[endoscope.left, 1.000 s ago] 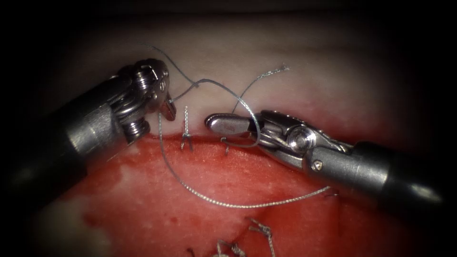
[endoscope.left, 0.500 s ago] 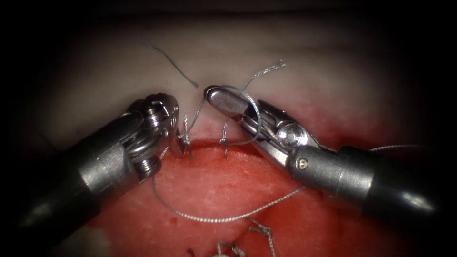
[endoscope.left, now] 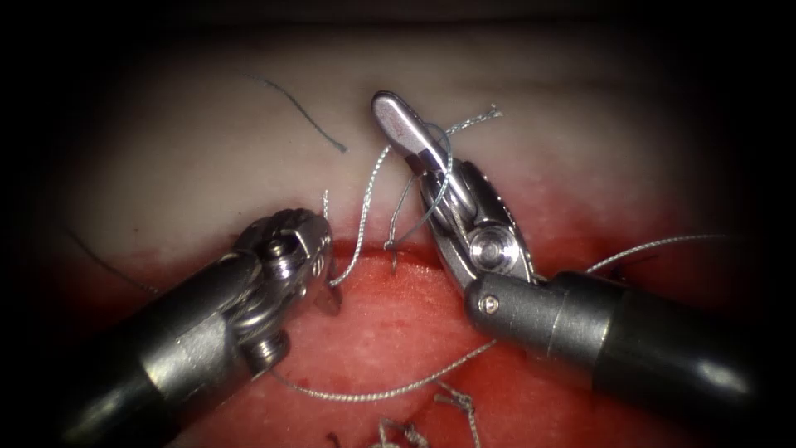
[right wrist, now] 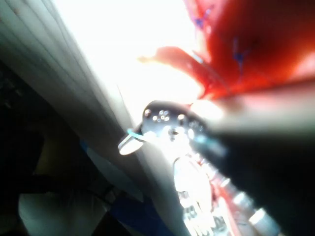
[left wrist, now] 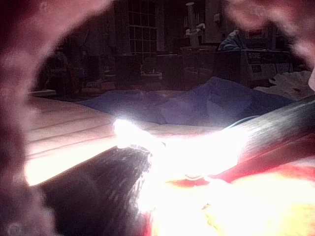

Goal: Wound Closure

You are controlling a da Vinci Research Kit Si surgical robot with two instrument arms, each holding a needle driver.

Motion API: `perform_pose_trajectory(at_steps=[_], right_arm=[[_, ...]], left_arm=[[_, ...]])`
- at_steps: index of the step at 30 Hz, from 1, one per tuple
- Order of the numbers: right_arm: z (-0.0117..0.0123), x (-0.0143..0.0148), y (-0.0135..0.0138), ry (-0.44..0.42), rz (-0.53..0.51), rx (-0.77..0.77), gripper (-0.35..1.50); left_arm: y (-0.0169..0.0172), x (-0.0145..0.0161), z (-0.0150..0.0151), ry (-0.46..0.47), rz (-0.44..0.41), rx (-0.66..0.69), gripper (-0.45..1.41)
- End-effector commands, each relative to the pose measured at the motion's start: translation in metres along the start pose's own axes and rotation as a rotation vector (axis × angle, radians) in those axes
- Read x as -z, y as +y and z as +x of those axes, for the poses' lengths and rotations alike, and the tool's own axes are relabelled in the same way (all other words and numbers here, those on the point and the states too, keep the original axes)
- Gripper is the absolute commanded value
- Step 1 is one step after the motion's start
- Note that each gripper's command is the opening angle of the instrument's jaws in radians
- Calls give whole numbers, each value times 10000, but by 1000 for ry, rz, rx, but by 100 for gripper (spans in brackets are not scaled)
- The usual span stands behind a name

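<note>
The right tool (endoscope.left: 396, 116) has swung its tip up and away toward the far side, over the pale part of the tissue (endoscope.left: 207, 166), where a second ago it lay level along the cut (endoscope.left: 365, 247). Its jaws look closed with nothing clamped between them, and a loop of thread (endoscope.left: 444, 178) is wound around them. The left tool (endoscope.left: 325, 286) has dropped from the far-left side to the near side of the cut, and its jaws are pinched on the thread at the point where a strand climbs from them toward the right tool. From that I judge that a knot is being thrown: the wrap is on the right tool, and the left is drawing its strand toward the near side. Compared with the earlier frames, the long slack curve of thread (endoscope.left: 373, 392) on the red, wet surface now lies flatter and nearer. The frayed thread tail (endoscope.left: 477, 119) sits just beside the right tool's tip on its right. The short loose thread piece (endoscope.left: 303, 112) on the far pale tissue has not moved. No needle can be made out, in either tool or in the tissue. Earlier knots (endoscope.left: 452, 404) lie at the near edge.
</note>
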Motion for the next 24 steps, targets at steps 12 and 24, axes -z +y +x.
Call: perform_pose_trajectory(at_steps=[12,24], right_arm=[[-22,-1,-13,96,480,-36,-35],[-12,2,1,220,695,-189,42]], left_arm=[[26,17,5,-10,-17,-37,-45],[19,3,-4,-30,-37,-46,-45]])
